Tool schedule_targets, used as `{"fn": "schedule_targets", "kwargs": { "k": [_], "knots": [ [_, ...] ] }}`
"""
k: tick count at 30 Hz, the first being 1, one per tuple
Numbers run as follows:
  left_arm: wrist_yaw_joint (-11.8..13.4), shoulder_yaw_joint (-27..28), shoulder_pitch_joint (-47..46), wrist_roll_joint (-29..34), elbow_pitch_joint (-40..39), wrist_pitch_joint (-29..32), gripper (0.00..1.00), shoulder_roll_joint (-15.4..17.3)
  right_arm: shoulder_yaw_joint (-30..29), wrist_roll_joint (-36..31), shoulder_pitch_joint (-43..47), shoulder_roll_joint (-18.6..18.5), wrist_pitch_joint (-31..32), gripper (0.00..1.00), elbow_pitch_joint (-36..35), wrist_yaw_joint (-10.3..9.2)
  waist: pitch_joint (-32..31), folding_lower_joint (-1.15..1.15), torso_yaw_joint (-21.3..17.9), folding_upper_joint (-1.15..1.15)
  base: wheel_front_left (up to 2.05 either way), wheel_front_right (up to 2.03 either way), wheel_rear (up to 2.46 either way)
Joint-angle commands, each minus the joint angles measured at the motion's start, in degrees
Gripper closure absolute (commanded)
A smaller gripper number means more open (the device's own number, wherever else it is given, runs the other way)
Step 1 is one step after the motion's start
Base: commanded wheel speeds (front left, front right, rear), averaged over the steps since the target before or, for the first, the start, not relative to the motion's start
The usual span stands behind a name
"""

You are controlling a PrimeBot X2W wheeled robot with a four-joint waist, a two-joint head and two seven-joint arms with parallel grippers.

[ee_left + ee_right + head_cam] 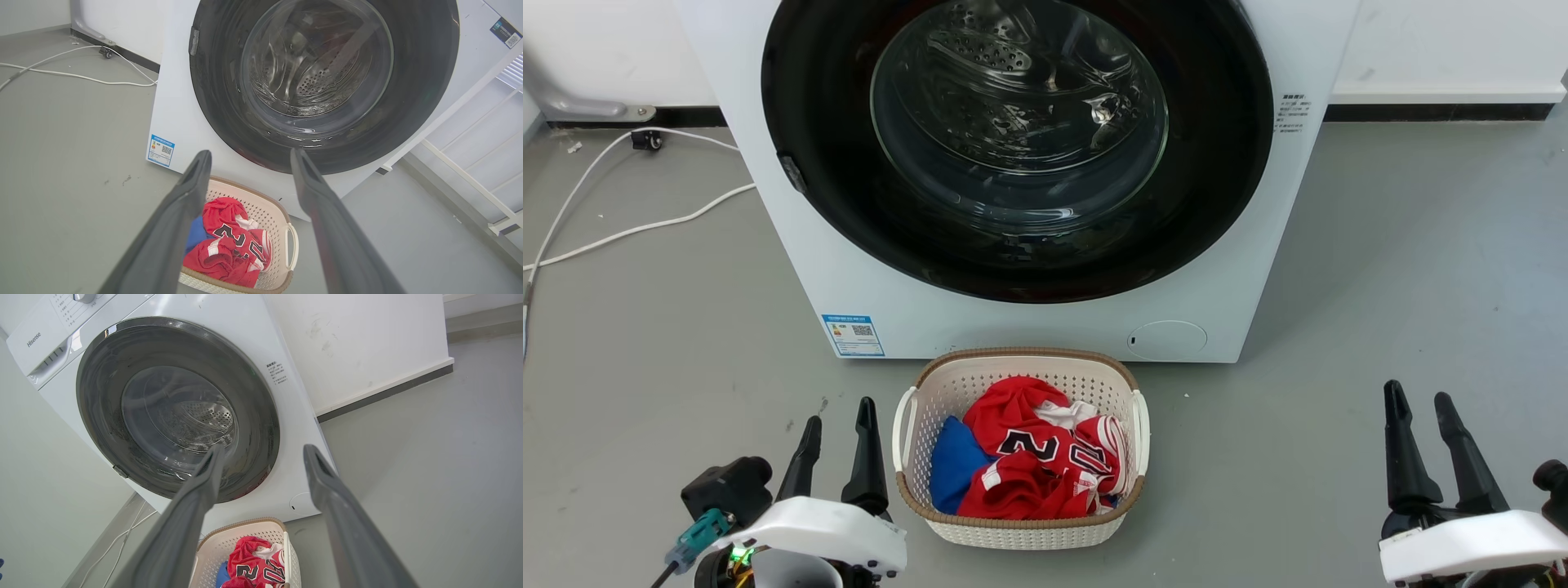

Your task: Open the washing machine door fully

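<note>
grey floor (1405, 278) meets a white wall (1445, 41); washing machine door (1017, 139) closed, left end effector (840, 412) and right end effector (1417, 392) both spread apart. left wrist: white cables (81, 77) cross floor. right wrist: laundry basket (220, 547) just before washing machine (292, 473).

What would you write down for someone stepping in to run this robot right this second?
Left tool: open, holding nothing, low beside the laundry basket.
Right tool: open, holding nothing, low over the floor.
The washing machine door is shut flat against the washing machine. A small grey tab, probably the handle, sits at the door's left edge.
Done: nothing yet.
Left: reach the tab, pull, swing the door fully open. The basket stands close in front, so mind it.
</note>
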Motion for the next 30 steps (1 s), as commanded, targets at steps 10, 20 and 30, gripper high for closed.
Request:
{"fn": "schedule_targets", "kwargs": {
  "k": [10, 20, 30],
  "knots": [
    [1.1, -1.4, 0.8, 7.0, -2.2, -2.0, 0.0, 0.8, -0.2, -5.8, 1.2, 0.0, -2.0, 0.0, -3.0, 0.12, -0.1, 0.0, 0.2, 0.0, 0.0, 0.0, 0.0],
    [1.2, -1.7, 2.1, 12.4, -3.0, -3.4, 0.0, 0.4, -0.1, -10.1, 2.3, 0.0, -3.4, 0.0, -4.5, 0.13, -0.3, 0.0, 0.3, 0.0, 0.0, 0.0, 0.0],
    [0.3, -0.8, 3.5, 18.3, -3.1, -5.0, 0.0, -1.0, 0.1, -14.7, 3.8, 0.1, -5.0, 0.0, -5.5, 0.13, -0.5, 0.0, 0.5, 0.0, 0.0, 0.0, 0.0]
  ]
}}
